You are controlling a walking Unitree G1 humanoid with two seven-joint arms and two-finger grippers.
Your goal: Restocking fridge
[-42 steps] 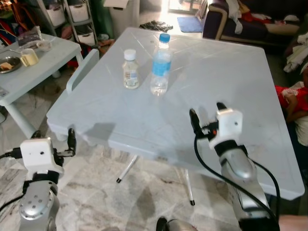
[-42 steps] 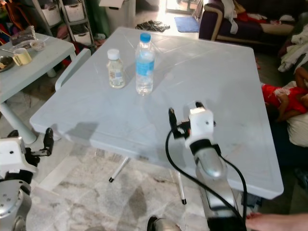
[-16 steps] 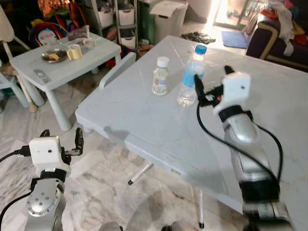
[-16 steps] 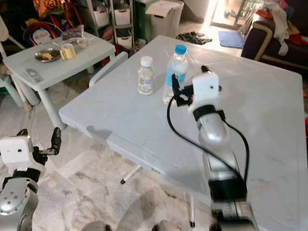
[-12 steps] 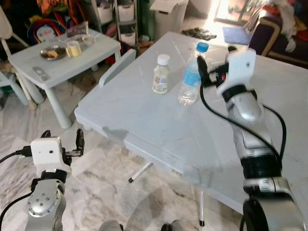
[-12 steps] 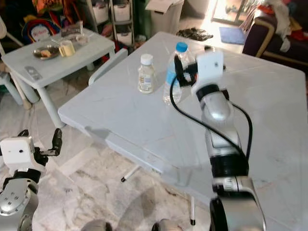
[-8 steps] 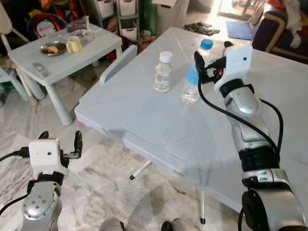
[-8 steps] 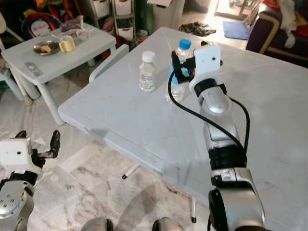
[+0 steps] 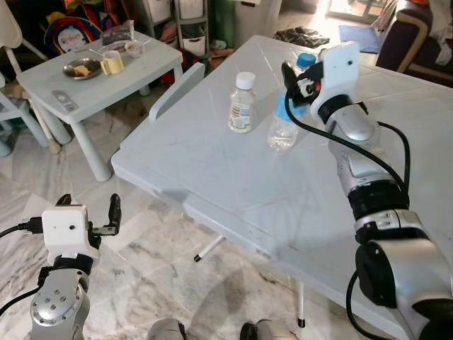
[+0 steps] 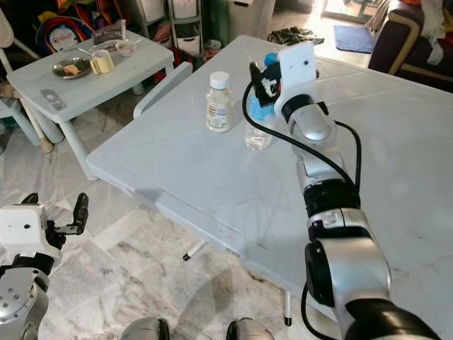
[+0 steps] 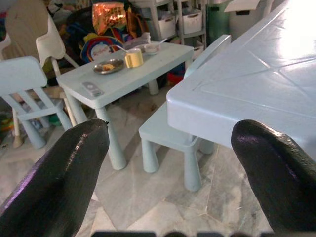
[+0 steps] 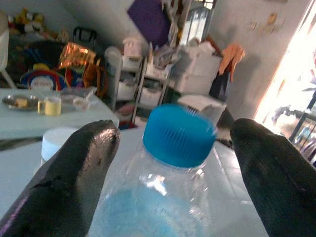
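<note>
A clear water bottle (image 9: 282, 129) with a blue cap (image 12: 179, 134) stands upright on the pale blue table (image 9: 233, 185). A small white-capped bottle (image 9: 243, 103) stands just to its left. My right gripper (image 9: 300, 71) is stretched out over the table at the level of the water bottle's neck. Its black fingers (image 12: 74, 173) stand open on either side of the cap, with a gap to the plastic on both sides. My left gripper (image 9: 90, 204) hangs open and idle off the table's near-left corner, over the floor.
A low table (image 9: 67, 88) with a plate, cup and bowl stands at the left. A small pale chair (image 9: 173, 86) is tucked against the big table's left edge. Storage shelves (image 10: 180, 18) line the back and a dark sofa (image 9: 417, 39) is at the back right.
My right gripper has travelled from the table's near side up to the water bottle and now straddles its neck. The camera has shifted too. The left arm has stayed put.
</note>
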